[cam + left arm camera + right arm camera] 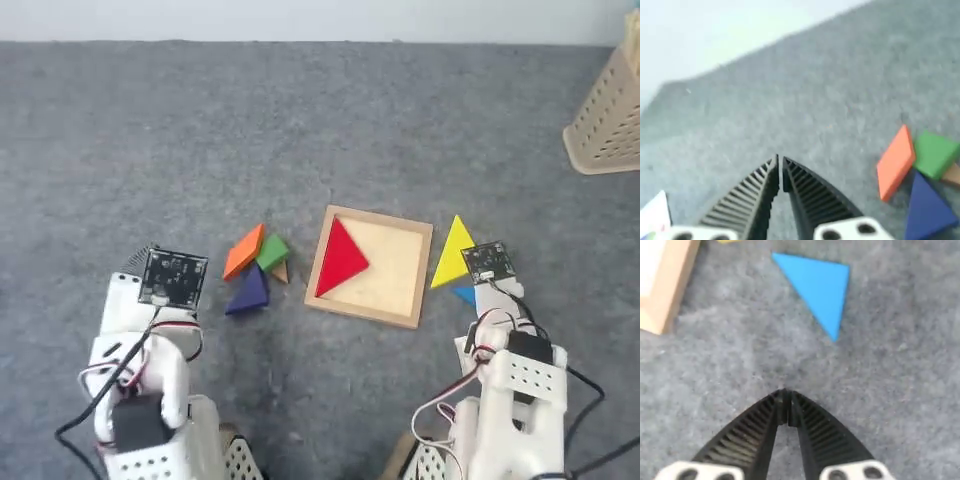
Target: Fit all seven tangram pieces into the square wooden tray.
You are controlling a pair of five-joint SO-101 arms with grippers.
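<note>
Both left claw (779, 166) and right claw (786, 397) are pressed together; red triangle (340, 257) lies in tray (395, 270).

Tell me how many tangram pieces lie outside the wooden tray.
6. Orange parallelogram, green square, brown triangle and dark blue triangle cluster on the tray's left; yellow triangle and light blue triangle lie on its right, the latter partly hidden under the right arm.

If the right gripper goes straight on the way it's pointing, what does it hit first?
Likely the blue triangle, lying flat on the carpet ahead of the right gripper. It sits a little off the line, so the gripper might only clip one corner; the gripper's height is unclear.
</note>
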